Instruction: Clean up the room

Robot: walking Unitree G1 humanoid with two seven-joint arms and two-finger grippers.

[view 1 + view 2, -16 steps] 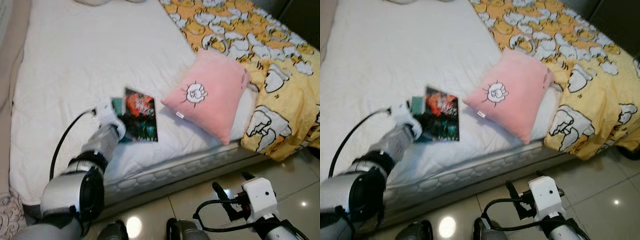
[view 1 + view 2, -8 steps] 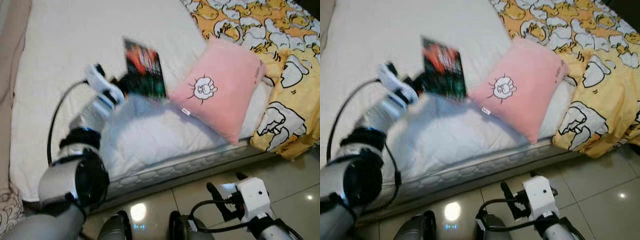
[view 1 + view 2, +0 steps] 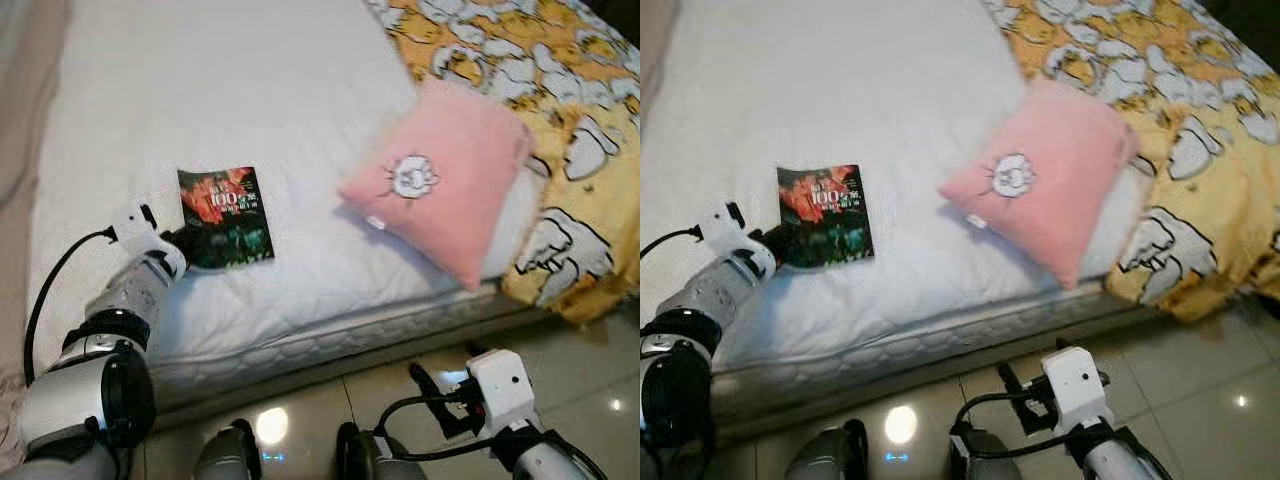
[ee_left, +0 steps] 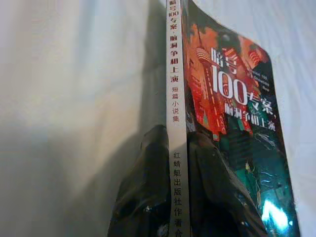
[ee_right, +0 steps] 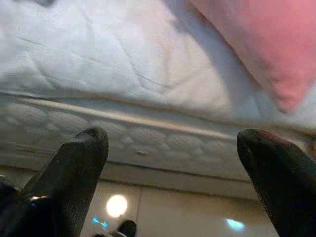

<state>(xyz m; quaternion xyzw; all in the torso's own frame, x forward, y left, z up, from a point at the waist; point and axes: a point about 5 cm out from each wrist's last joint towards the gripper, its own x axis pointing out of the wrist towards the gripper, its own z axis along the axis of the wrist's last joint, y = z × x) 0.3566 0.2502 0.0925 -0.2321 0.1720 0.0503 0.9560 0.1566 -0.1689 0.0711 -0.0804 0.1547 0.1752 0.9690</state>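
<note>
White quilted bedding covers the bed (image 3: 200,90), and on it, near the front edge, lies a paperback book (image 3: 224,216) with a dark cover of red and green and the number 100 in its title. The left hand (image 3: 178,240) reaches over the mattress edge and pinches the book at its near corner; in the left wrist view its black fingers (image 4: 148,197) sit on either side of the white spine, one on the cover side and one underneath, clamped on the book. To the right of the book, apart from it, a pink cushion (image 3: 445,180) with a small white cartoon patch lies tilted at the bed's edge, its corner just short of overhanging the mattress. Beyond the cushion a yellow blanket (image 3: 560,120) printed with white cartoon figures drapes over the corner of the bed toward the tiled floor (image 3: 590,350). The right hand (image 5: 173,168) hangs low in front of the mattress side, its two fingers spread wide apart, holding nothing.
</note>
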